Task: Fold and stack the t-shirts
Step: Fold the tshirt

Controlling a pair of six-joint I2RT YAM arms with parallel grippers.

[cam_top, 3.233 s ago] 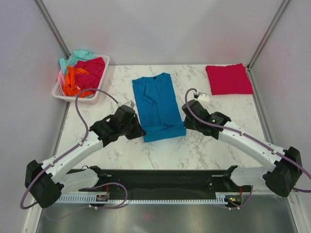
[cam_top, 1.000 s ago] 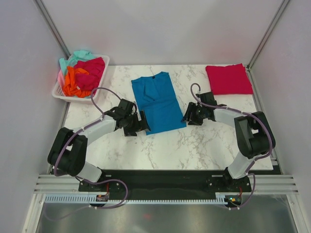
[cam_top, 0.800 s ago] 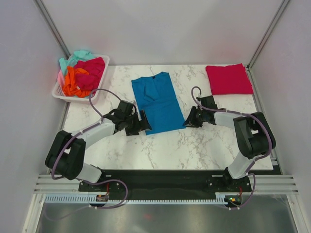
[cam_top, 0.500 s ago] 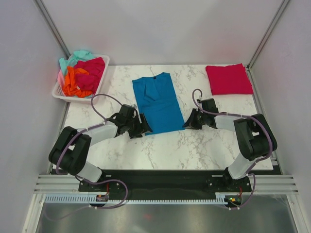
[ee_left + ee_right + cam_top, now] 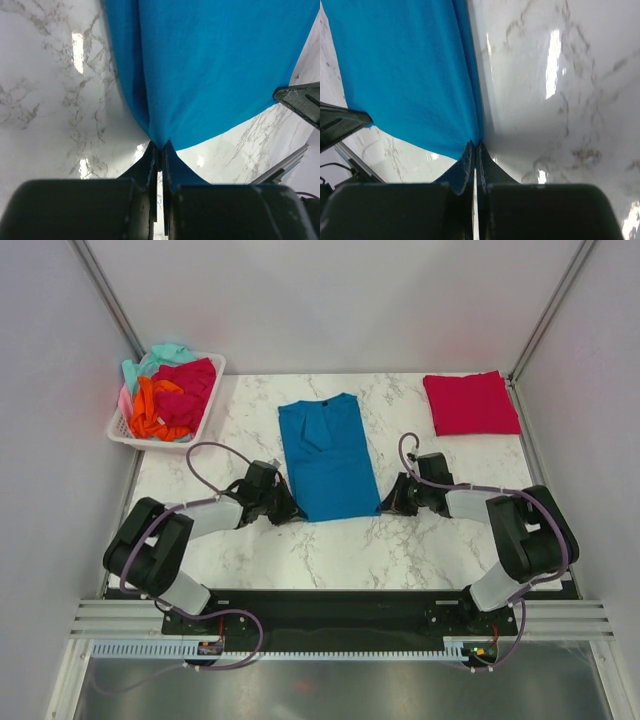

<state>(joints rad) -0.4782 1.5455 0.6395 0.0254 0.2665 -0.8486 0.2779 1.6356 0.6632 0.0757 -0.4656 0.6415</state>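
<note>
white marble counter inside a plain white-walled booth. left gripper is pinched together on the near-left corner of the teal-blue t-shirt. the cloth bunches into a ridge right at the tips, which sit low on the counter. right gripper is the same on the near-right corner, jaws together with the shirt's edge caught between them. both arms lie low and reach inward to the shirt's near hem, one from each side.

the shirt lies flat mid-counter, folded into a long narrow panel. collar is at the far end, near hem spans between the two grippers.

crimson t-shirt sits folded into a rectangle at the far-right corner of the counter, well apart from the teal-blue one. white basket is at the far-left corner and holds a loose heap: orange t-shirt in front, magenta t-shirt on the right, mint t-shirt at the back, a bit of pink t-shirt at the left side.
</note>
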